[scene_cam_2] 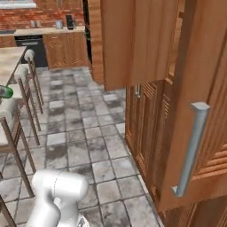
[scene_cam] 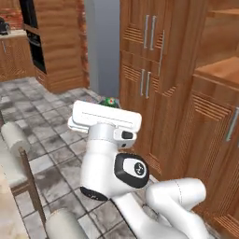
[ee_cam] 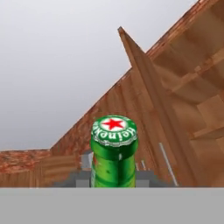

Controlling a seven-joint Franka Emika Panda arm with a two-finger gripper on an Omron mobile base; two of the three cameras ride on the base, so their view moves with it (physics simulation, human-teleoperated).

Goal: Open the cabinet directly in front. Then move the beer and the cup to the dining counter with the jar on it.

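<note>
- Gripper: in your hand view the jaws appear clamped on the neck of the beer; the fingertips themselves are cut off at the lower edge, so treat the grip as probable.
- Beer: you see the green neck and the red-star cap, tipped well over between the jaws. In the left base view only a green sliver shows above the white hand.
- Cabinet: its door stands open, with the grey bar handle close to the right base camera.
- Dining counter: you see only a corner, with stools along its edge.
</note>
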